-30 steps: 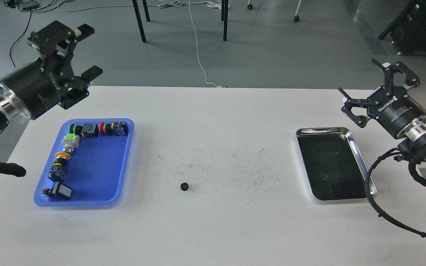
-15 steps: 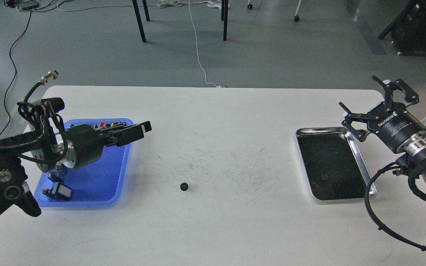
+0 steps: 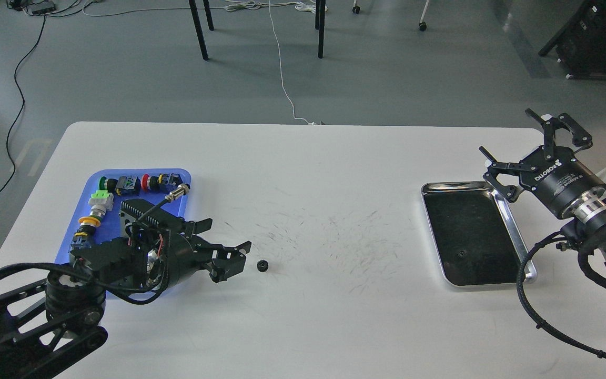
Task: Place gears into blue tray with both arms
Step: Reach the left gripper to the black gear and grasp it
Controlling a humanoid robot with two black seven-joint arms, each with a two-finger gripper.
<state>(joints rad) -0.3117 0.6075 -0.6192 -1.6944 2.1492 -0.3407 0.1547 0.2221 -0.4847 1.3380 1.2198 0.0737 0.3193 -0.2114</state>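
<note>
One tiny black gear [image 3: 262, 266] lies on the white table near the middle front. A second gear [image 3: 460, 255] rests inside the steel tray. The blue tray [image 3: 88, 185] sits at the left, with my left arm lying across its near part. My left gripper [image 3: 229, 248] is low over the table just left of the first gear, open, with nothing between its fingers. Above the steel tray's far right corner, my right gripper [image 3: 518, 143] is open and empty.
Several colourful push-button switches [image 3: 124, 184] line the blue tray's far and left sides. The shiny steel tray [image 3: 513, 231] with a dark inside stands at the right. Dark scuff marks [image 3: 345, 242] cover the table's middle. Chair legs and cables are on the floor beyond the table.
My left arm swung down from above the table's far left, across the blue tray, until its open gripper came beside the gear. The right gripper barely shifted.
</note>
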